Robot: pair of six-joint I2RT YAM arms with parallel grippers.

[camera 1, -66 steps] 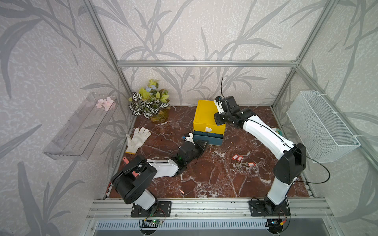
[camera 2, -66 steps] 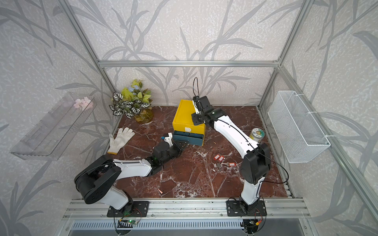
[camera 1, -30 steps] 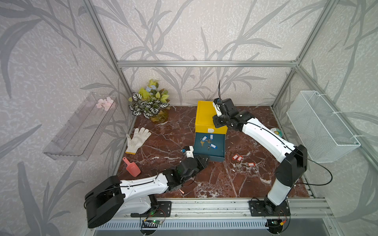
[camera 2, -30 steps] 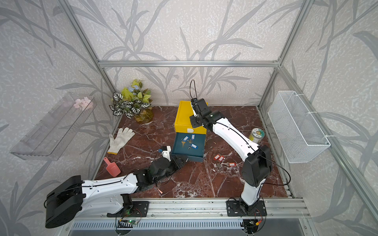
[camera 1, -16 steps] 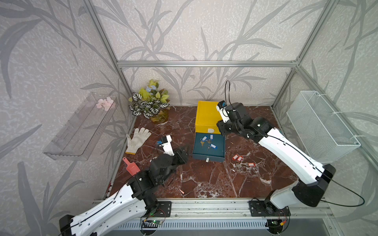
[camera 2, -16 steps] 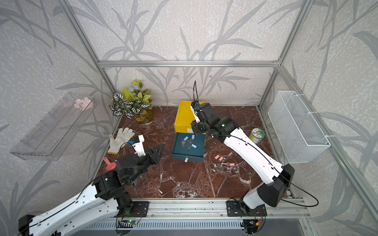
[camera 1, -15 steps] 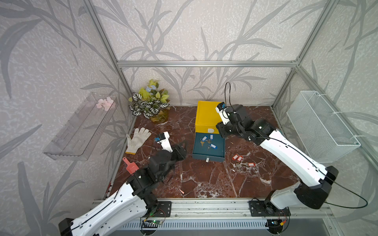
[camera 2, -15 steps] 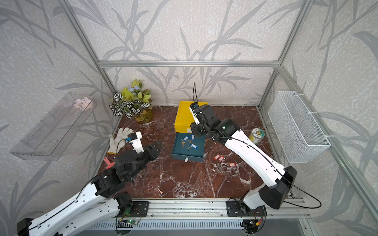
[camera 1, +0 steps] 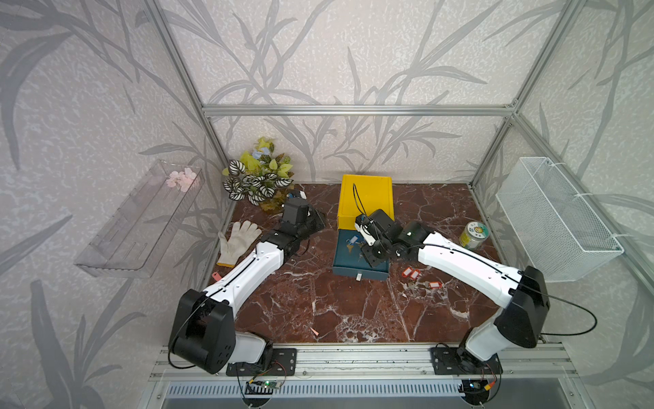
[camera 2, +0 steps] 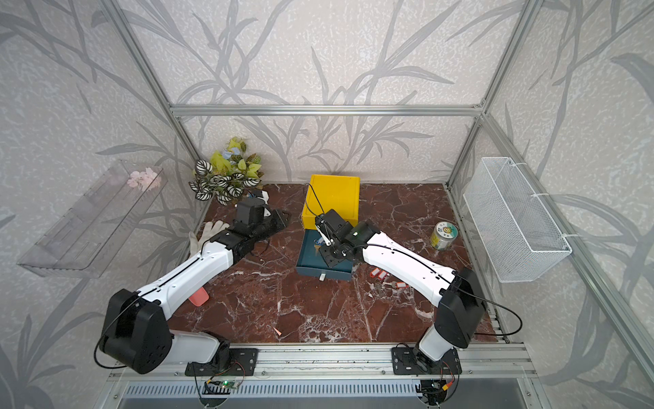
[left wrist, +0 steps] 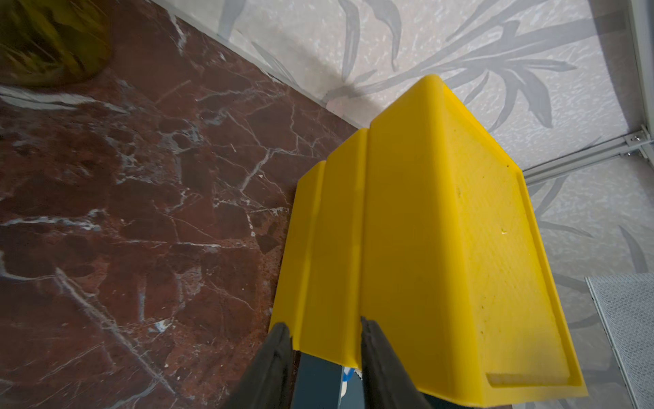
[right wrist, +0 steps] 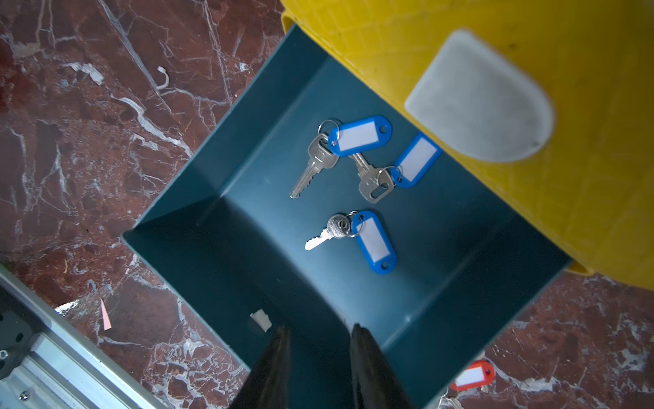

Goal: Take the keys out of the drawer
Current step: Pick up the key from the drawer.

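Right wrist view showed three keys [right wrist: 369, 182], each on a blue tag, lying on the floor of the open drawer [right wrist: 219, 155], toward the end next to the yellow box [right wrist: 584, 177]. The right tool [right wrist: 320, 354] hung over the drawer's front end, jaws partly apart and empty. The keys lay ahead of its tips, deeper in the drawer. The nearest tag [right wrist: 373, 240] had its long axis roughly along the approach line, so the jaws would probably close across its short width.

The right arm was the nearer one. In both top views the left tool [camera 1: 313, 221] sat beside the box on the side away from the right arm, with bare desk [camera 1: 318, 301] between them. It was well apart from the keys, jaws apart and holding nothing.

Coverage differed by view:
- Right wrist: all three keys in the drawer were clear.
- Top views: the right tool hid part of the drawer [camera 1: 357, 265], and only some keys showed.
- Top views: red-tagged keys [camera 1: 410, 273] lay on the desk just beside the drawer; the right wrist view caught one red tag at its edge.
- Left wrist: the box filled only part of the view, and no whole key showed.
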